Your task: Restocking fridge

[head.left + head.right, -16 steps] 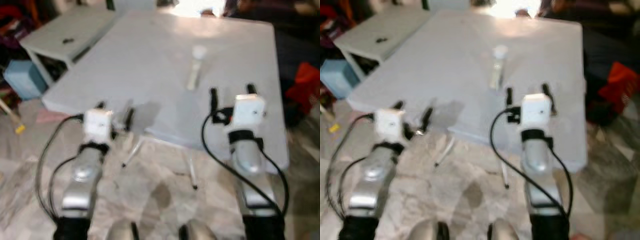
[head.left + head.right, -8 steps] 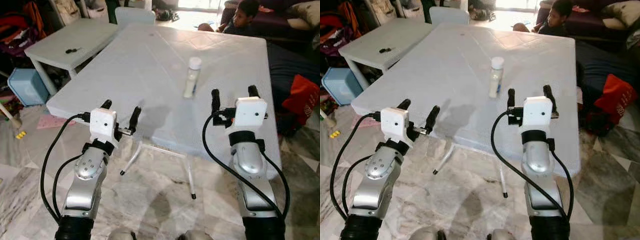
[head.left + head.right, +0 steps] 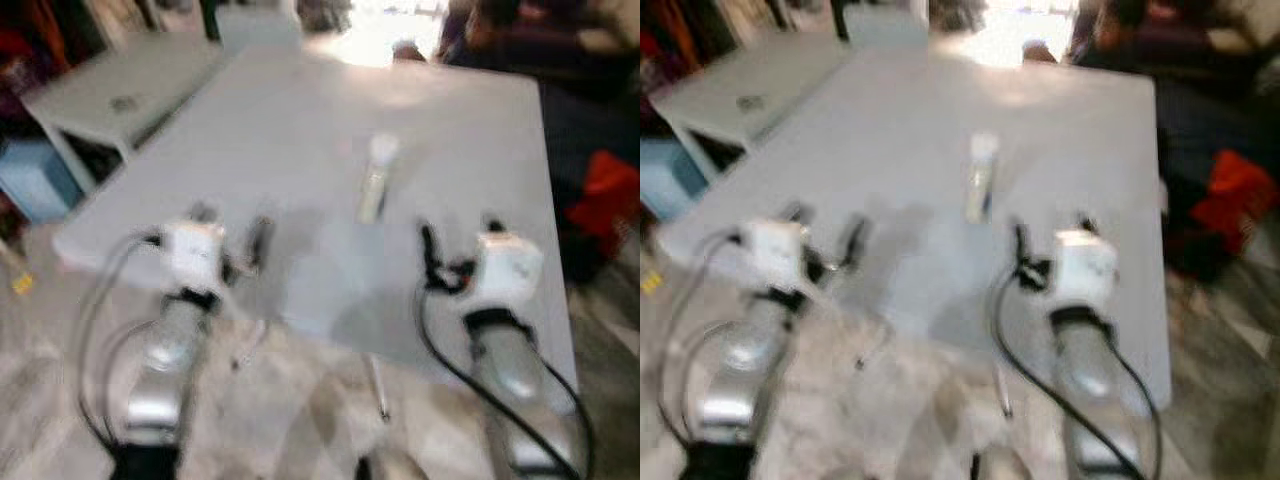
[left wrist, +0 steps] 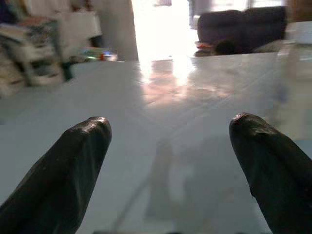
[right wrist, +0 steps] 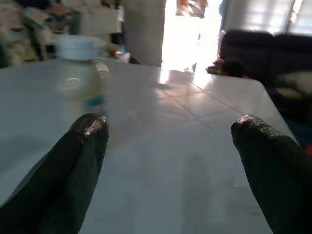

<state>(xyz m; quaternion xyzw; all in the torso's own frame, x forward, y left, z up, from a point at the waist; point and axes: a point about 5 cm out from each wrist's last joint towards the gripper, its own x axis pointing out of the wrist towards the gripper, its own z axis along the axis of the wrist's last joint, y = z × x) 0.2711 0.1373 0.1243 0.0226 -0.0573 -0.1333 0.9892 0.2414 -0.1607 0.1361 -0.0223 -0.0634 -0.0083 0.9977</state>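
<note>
Left eye view: the picture is blurred now, where half a second ago it was sharp, and the whole scene has shifted a little, so the camera has moved. A small clear bottle (image 3: pixel 375 180) with a white cap stands upright on the white table (image 3: pixel 300 130), near the table's middle. The left gripper (image 3: pixel 230 232) sits over the table's near edge, well apart from the bottle, fingers spread and empty as before. The right gripper (image 3: pixel 458 240) is also over the near edge, nearer the bottle and just past its right side, fingers apart, holding nothing. A red cushion (image 3: pixel 610 190) lies beyond the table's right edge, and a smaller white side table (image 3: pixel 110 85) stands off the table's far left corner.

Right eye view: the same layout, equally blurred; the bottle (image 3: pixel 981 180) stands between the two grippers and farther in on the table.

Left wrist view: the two black fingers (image 4: pixel 68 165) are wide apart over the tabletop, with the bottle a blurred shape (image 4: pixel 295 78) beside the far finger.

Right wrist view: the fingers (image 5: pixel 73 161) are spread wide; the bottle (image 5: pixel 83 83) stands on the table beyond one fingertip. A dark sofa (image 5: pixel 263 53) lies past the table.
</note>
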